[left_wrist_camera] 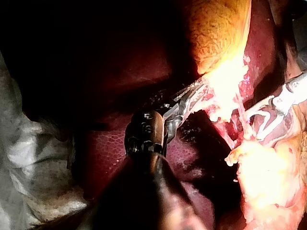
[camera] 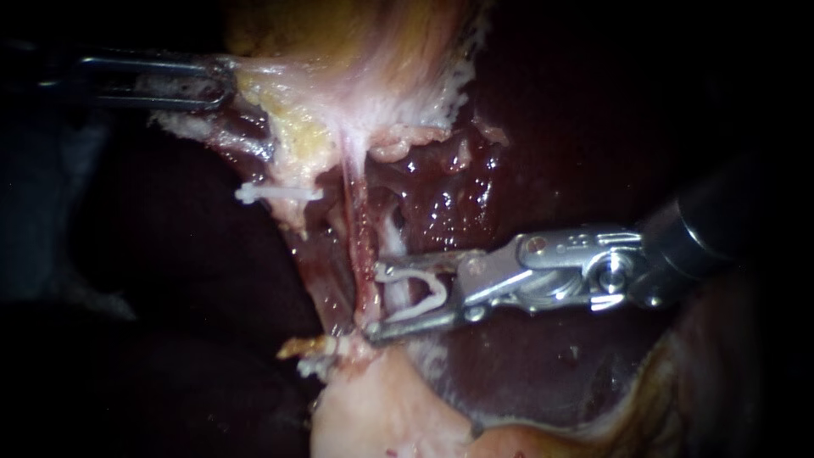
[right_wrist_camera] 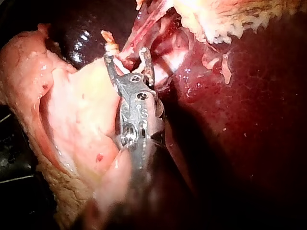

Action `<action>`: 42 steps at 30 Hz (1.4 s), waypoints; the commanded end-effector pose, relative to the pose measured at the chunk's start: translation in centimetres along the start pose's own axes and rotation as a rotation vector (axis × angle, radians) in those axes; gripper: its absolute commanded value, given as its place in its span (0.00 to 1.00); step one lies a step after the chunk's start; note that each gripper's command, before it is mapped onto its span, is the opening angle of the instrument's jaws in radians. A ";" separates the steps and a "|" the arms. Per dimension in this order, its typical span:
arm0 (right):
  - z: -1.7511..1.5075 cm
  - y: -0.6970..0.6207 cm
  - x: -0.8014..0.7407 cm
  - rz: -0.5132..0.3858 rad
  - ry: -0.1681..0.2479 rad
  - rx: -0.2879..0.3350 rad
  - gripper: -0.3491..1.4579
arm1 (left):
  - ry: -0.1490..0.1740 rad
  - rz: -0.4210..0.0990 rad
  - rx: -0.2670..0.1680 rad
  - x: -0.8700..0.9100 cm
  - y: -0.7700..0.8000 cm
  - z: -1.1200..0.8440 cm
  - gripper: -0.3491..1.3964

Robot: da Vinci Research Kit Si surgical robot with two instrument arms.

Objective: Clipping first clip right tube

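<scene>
Left instrument's (camera: pixel 225 83) claw, gripping tissue (camera: pixel 284 85), is escaping the right wrist camera. Right instrument's (camera: pixel 373 298) claw is holding the clip (camera: pixel 438 291) crosswise, facing the tube (camera: pixel 360 246).

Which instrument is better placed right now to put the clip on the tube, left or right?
The right instrument. Its jaws hold an open white clip with tips right at the tube. The left instrument is off to the side, jaws shut on pale tissue, with no clip.
</scene>
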 end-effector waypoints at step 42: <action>0.57 0.05 0.05 0.087 0.149 0.111 0.47 | -0.002 0.001 0.003 -0.01 0.00 0.02 0.00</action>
